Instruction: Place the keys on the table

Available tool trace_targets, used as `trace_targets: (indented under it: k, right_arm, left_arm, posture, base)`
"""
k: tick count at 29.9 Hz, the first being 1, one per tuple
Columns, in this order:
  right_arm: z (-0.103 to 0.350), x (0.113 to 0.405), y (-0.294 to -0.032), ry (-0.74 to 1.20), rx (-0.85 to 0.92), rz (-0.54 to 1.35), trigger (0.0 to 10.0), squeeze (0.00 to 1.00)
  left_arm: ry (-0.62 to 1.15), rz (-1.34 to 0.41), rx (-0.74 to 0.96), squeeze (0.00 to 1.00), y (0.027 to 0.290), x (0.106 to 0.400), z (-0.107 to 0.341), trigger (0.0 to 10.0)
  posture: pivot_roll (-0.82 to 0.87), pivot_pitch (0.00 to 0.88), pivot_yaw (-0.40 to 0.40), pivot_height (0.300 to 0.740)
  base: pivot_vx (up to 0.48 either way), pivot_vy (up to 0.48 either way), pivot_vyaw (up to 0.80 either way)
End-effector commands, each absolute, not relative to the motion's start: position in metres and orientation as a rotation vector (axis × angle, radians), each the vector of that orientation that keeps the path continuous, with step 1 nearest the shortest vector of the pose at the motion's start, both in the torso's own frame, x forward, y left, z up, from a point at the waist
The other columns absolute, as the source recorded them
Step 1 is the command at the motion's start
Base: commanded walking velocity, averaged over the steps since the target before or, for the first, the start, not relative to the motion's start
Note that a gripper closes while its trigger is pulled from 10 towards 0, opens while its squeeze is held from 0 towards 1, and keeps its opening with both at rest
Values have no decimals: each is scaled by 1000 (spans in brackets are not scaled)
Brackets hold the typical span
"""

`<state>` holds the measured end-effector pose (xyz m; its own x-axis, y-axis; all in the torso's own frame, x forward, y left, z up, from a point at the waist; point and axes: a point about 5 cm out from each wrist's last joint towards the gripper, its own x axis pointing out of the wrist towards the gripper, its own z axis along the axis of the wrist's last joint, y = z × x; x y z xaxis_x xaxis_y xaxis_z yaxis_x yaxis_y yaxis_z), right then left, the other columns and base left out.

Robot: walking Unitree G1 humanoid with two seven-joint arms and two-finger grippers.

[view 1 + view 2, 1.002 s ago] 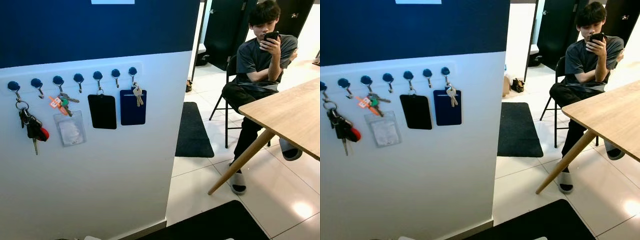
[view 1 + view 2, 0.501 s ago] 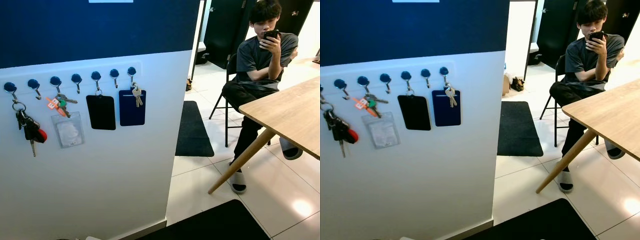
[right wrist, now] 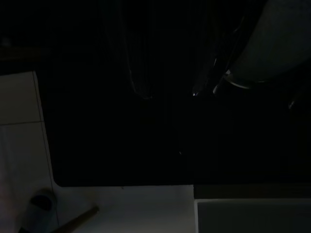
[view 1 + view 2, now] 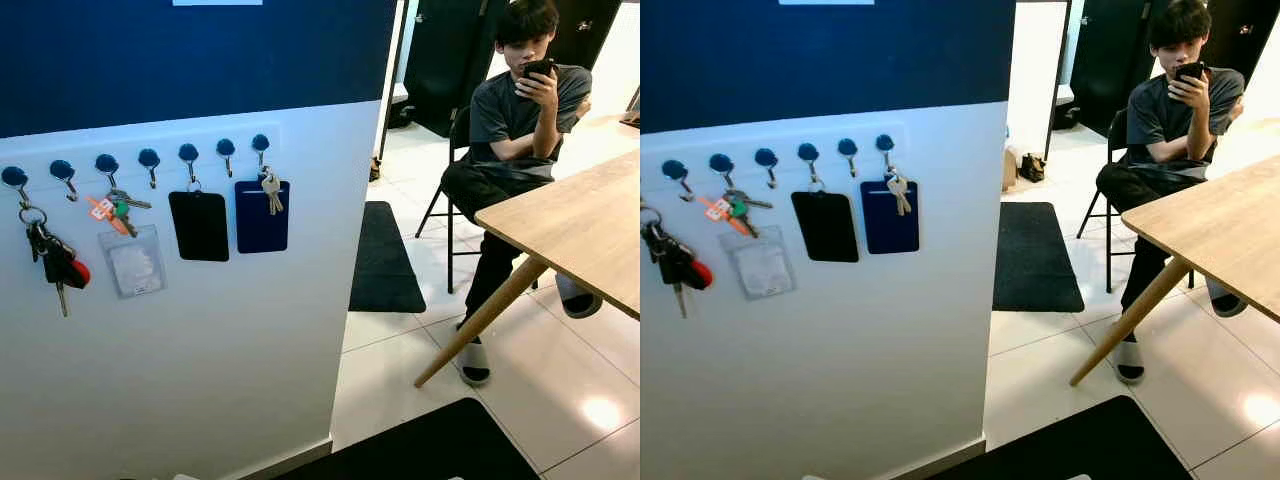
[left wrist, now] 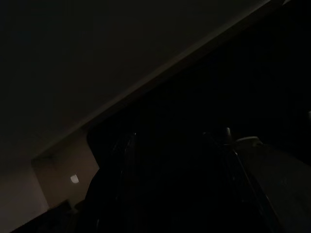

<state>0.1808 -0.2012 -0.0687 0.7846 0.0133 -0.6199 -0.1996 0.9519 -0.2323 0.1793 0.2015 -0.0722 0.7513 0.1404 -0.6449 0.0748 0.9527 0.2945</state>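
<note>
Keys on wall hooks, table off to the right, both arms down in the dark

White half-wall w/ a row of blue hooks across it. Three key sets hang there: silver keys on the rightmost hook, lying over a dark blue card holder; a bunch w/ orange and green tags above a clear badge sleeve; a black fob bunch w/ a red tag at the far left. The leftmost hook sits right at the frame edge in the left eye view and is cut off in the right eye view. A black card holder hangs between the clear sleeve and the blue one.

Wooden table stands well apart, to the right; only one corner and one slanted leg are in frame, the rest is cut off. A person sits on a chair behind it holding a phone up, lower legs partly hidden by the table. Black mat on the tiled floor past the wall; a second dark mat is clipped by the bottom edge.

Wrist views are very dark. Left gripper and right gripper are faint finger outlines only, so can't tell whether either is spread or closed; nothing can be made out between them. Pale floor tile is dimly visible under the right one
</note>
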Motion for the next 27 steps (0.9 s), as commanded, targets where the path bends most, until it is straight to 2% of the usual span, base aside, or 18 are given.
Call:
trace_targets:
  k: [1,27]
  right_arm:
    - [-73,172,-203,691,-295,114,10000,0]
    - [-74,172,-204,706,-296,106,10000,0]
  left_arm:
    - [749,34,307,0,199,171,-77,10000]
    - [799,59,265,0,199,173,-79,10000]
  posture:
    - [61,126,4,740]
    - [57,130,5,740]
  base:
    - [0,0,0]
    - [0,0,0]
